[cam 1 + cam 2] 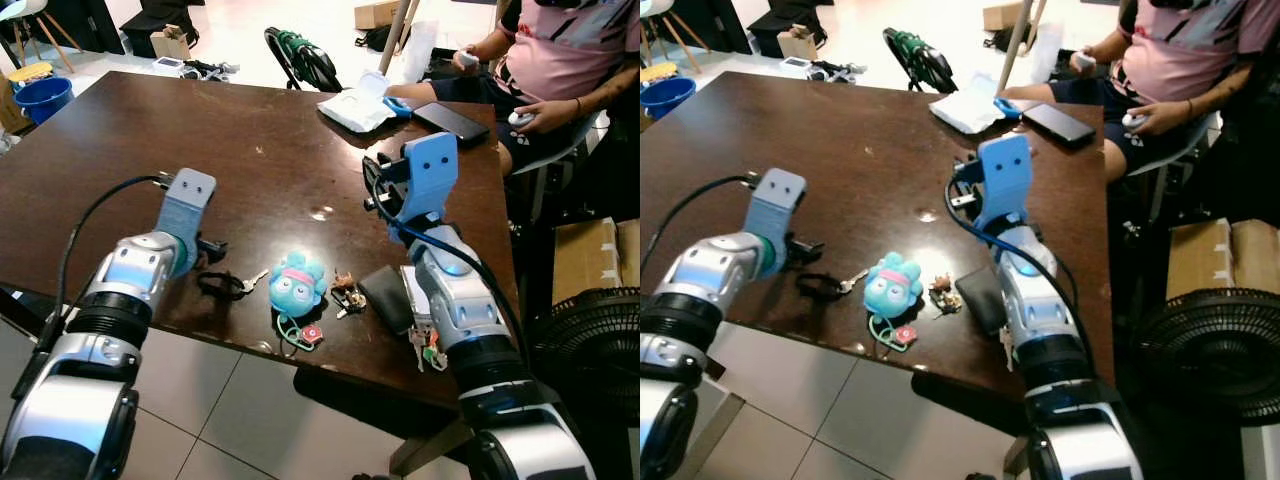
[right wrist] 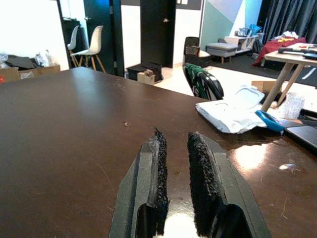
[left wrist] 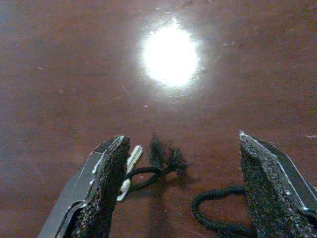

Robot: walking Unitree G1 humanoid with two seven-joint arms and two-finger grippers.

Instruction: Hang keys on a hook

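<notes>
- Left gripper (image 1: 212,247) is down low over the dark table (image 1: 120,130), fingers spread wide; in the left wrist view the black cord loop (image 3: 218,218) and the key (image 3: 128,171) lie right between the pads, nothing pinched yet.
- That key on its black loop (image 1: 222,285) sits near the table's front edge, just at nine o'clock of the blue plush keychain (image 1: 296,283).
- Handling call: light and floppy. The cord will sag and the key will swing, so I'd pinch the cord where it meets the metal.
- At three o'clock of the plush sits a small brown key bunch (image 1: 346,295), then a black wallet (image 1: 385,298).
- Right gripper (image 2: 176,168) is raised above mid-table, its pads nearly together with a thin gap, holding nothing.
- A seated person (image 1: 560,60) is at one o'clock.
- No hook spotted, and no readable writing or brand anywhere.
</notes>
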